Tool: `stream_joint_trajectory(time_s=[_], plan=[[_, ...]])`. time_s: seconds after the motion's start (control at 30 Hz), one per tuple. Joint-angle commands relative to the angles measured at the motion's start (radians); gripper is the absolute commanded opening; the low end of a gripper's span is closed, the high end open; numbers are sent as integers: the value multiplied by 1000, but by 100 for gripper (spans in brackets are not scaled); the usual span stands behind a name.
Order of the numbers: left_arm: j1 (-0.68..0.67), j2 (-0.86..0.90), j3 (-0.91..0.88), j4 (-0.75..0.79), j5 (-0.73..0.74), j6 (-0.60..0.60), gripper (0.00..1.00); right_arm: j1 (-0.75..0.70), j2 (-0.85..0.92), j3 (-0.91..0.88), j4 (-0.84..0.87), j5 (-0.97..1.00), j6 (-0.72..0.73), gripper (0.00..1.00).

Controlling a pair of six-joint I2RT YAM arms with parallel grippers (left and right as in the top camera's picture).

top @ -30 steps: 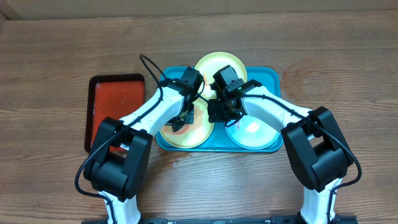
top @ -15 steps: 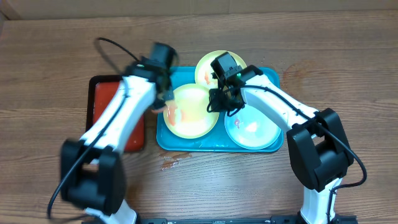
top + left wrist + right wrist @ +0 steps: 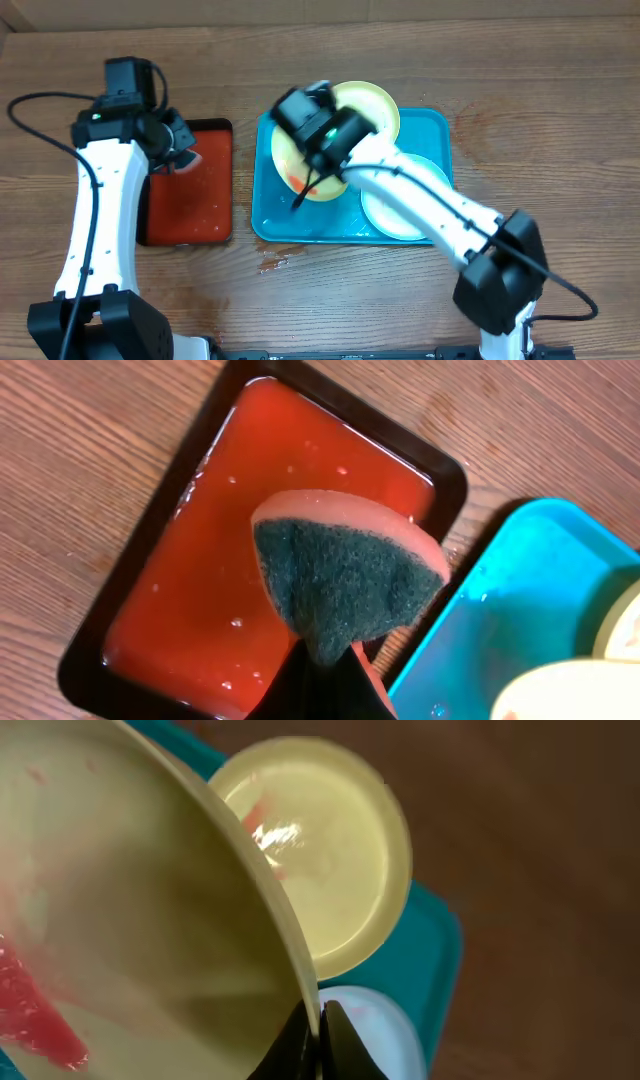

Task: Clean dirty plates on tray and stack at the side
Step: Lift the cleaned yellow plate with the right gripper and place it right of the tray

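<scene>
The left pincer (image 3: 325,660) pinches a sponge (image 3: 345,575) above the red tray (image 3: 180,610); the right pincer (image 3: 320,1025) grips a smeared yellow-green plate (image 3: 130,920) by its rim, tilted, apparently over the blue tray (image 3: 300,222) on the desk (image 3: 500,80).

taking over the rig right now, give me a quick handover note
Left end effector: shut on the sponge, above the red tray.
Right end effector: shut on the rim of a yellow-green plate, tilted up over the blue tray.
Second yellow-green plate and mint plate are on the blue tray.
Done: nothing stacked.
Left: wipe the red smears, stack all three at the side.
</scene>
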Motion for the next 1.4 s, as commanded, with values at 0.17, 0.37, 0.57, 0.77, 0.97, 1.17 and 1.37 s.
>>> stream_joint_trajectory(time_s=[0.17, 0.37, 0.57, 0.77, 0.97, 1.17, 1.37], plan=[[14, -4, 5, 1, 29, 23, 4, 163, -39, 29, 47, 668, -266, 4], [14, -4, 6, 0, 28, 24, 4, 209, -39, 29, 143, 716, -431, 4], [14, -4, 6, -3, 28, 24, 4, 219, -39, 29, 196, 753, -493, 4], [14, -4, 5, -4, 29, 24, 4, 185, -39, 29, 89, 384, -336, 4], [14, -4, 5, -4, 29, 24, 4, 34, -60, 44, 49, 127, -144, 4], [14, -4, 5, -4, 29, 24, 4, -322, -108, 93, 27, -610, -66, 6], [13, -4, 5, -3, 29, 24, 4, -725, -47, 77, -92, -918, -64, 4]])
